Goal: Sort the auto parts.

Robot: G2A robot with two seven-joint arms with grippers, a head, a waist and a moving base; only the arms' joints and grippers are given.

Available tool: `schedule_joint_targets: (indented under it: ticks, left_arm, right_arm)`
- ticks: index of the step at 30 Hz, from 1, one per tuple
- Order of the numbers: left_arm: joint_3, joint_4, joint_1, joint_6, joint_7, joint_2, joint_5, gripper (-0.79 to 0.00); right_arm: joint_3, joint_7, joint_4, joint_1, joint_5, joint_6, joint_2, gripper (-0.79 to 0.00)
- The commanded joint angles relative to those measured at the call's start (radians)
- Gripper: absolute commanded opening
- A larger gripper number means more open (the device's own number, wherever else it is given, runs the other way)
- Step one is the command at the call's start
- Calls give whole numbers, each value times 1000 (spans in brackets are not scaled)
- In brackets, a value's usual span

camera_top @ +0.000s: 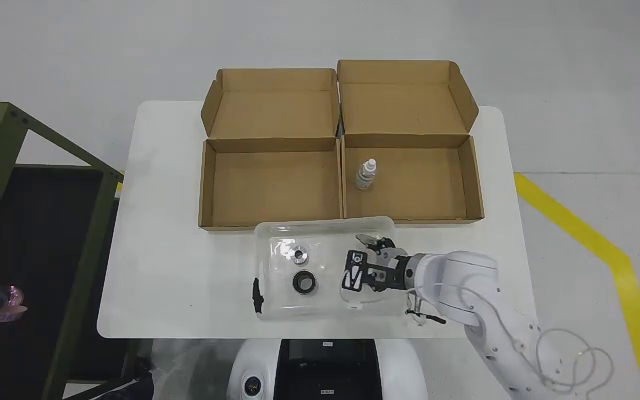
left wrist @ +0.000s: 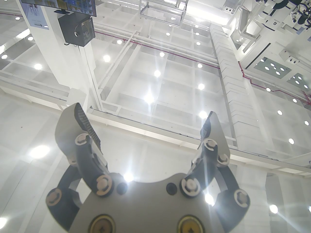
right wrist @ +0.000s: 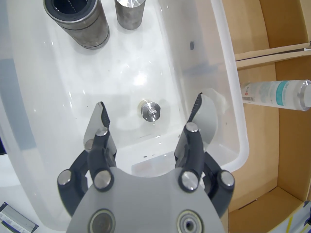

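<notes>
Right claw (right wrist: 150,109) hangs spread inside a clear plastic bin (right wrist: 218,49), its fingers empty and standing on either side of a small round metal part (right wrist: 150,111) on the bin floor. The fingers do not touch the part. One finger is close to the bin wall on the side nearest the cardboard boxes.

Farther along the bin floor stand two more parts, both upright: a large dark linear bearing (right wrist: 77,18) with a black end ring, and just beside it a narrower steel sleeve (right wrist: 130,5) with a bore through its middle. In the top view the bearing (camera_top: 305,284) and sleeve (camera_top: 297,253) sit toward the bin's left half, while the right arm comes in from the right.

Left claw (left wrist: 144,116) is also spread and holds nothing — it points up at the ceiling.

The bin (camera_top: 270,235) rests on the white tabletop (camera_top: 160,230), at the near edge. Beyond it are two open cardboard boxes side by side, lids folded back: the left box (camera_top: 270,190) and the right box (camera_top: 420,185). A small white bottle (camera_top: 366,174) stands in the right box, close to the wall it shares with its neighbour — the same bottle (right wrist: 274,94) shows past the bin's rim in the right wrist view.
</notes>
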Motion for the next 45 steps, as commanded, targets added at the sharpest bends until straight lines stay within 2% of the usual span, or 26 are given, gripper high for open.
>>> schedule_joint_targets:
  ticks: [1, 5, 9, 22, 27, 28, 30, 38, 45]
  left_arm:
    - [0, 0, 0, 0, 0, 0, 0, 0]
    - [0, 0, 0, 0, 0, 0, 0, 0]
    - [0, 0, 0, 0, 0, 0, 0, 0]
    - [0, 0, 0, 0, 0, 0, 0, 0]
    - [0, 0, 0, 0, 0, 0, 0, 0]
    - [0, 0, 0, 0, 0, 0, 0, 0]
    - [0, 0, 0, 0, 0, 0, 0, 0]
    - [0, 0, 0, 0, 0, 0, 0, 0]
    - [0, 0, 0, 0, 0, 0, 0, 0]
  right_arm:
    - [-10, 5, 6, 5, -3, 2, 0, -314]
    - [-26, 17, 24, 21, -13, 15, -2, -317]
    - [-36, 23, 39, 34, -11, 21, -3, -385]
    - [-69, 48, 65, 62, -19, 32, -4, -499]
    - [-80, 53, 83, 76, -14, 39, -6, -610]
    - [-82, 55, 86, 79, -14, 39, -6, -693]
    - [-85, 55, 89, 83, -11, 41, -6, -785]
    - [-79, 30, 37, 75, 25, 29, -3, -785]
    - [-51, -28, -77, 42, 55, 20, 6, -785]
